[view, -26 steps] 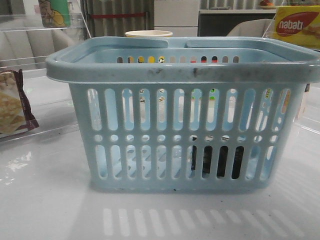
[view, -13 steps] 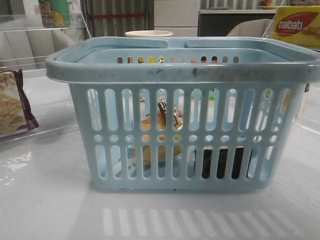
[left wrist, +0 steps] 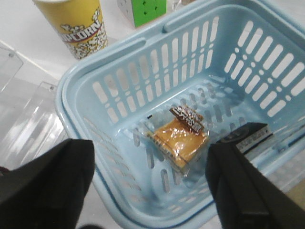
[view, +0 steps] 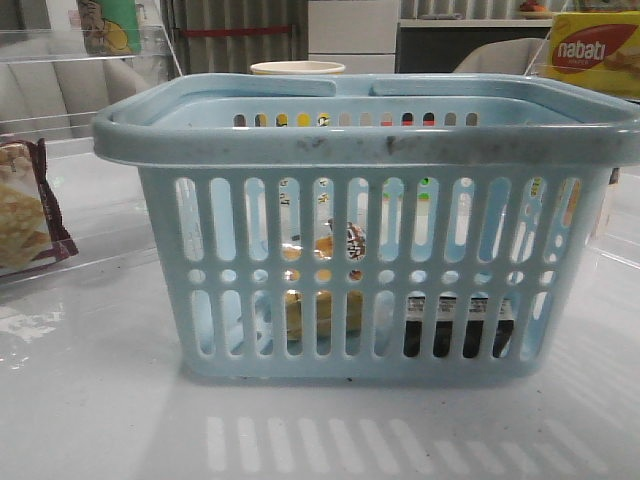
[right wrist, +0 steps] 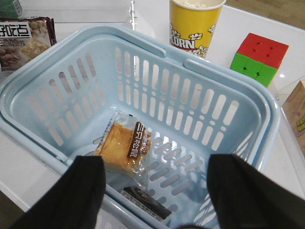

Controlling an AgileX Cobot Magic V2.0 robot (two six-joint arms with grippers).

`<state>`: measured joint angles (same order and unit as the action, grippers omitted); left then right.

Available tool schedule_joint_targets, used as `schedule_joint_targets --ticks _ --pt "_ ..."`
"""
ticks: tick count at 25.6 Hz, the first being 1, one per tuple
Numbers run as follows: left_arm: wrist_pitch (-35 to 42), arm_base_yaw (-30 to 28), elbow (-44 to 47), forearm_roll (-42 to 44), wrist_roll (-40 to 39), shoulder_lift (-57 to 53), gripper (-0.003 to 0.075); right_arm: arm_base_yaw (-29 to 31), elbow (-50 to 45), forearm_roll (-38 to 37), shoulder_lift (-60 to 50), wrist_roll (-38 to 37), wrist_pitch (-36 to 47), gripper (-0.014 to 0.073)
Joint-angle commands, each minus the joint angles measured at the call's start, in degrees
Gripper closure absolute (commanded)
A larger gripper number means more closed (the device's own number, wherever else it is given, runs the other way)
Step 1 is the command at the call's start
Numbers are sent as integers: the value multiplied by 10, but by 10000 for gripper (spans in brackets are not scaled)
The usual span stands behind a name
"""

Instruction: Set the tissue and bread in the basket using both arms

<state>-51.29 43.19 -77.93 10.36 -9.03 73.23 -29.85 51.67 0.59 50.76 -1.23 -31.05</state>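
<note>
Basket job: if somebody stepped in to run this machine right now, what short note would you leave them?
Left pincer: open, empty, above the basket.
Right pincer: open, empty, also above the basket.
Bread: lying on the basket floor in its wrapper.
Tissue: flat on the basket floor beside the bread, near the front wall.
Done: both items are inside the basket.
Left: probably nothing but pulling both arms back clear of the rim.

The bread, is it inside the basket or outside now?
Inside. The bread lies on the floor of the basket, beside the tissue; no end effector holds it.
</note>
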Motion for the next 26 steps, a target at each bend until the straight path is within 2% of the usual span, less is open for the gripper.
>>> schedule_joint_targets --ticks 1,4,10,15,19,20,24,26 --pt "79 4 53 1 -12 -69 192 1 16 -6 -4 2 41 42" --pt "123 4 137 0 -12 -135 192 1 16 -6 -4 2 41 42" --pt "122 4 278 0 -12 -289 192 1 16 -6 -4 2 41 42" --pt "122 4 362 0 -12 -414 192 1 16 -6 -4 2 44 42" --pt "117 4 388 6 -12 -468 192 1 16 -6 -2 2 27 62" --pt "117 4 392 6 -12 -472 192 1 15 -6 0 2 25 109" --pt "117 4 395 6 -12 -474 192 1 14 -6 17 2 12 418" --pt "117 4 395 6 -12 -474 192 1 14 -6 24 2 12 533"
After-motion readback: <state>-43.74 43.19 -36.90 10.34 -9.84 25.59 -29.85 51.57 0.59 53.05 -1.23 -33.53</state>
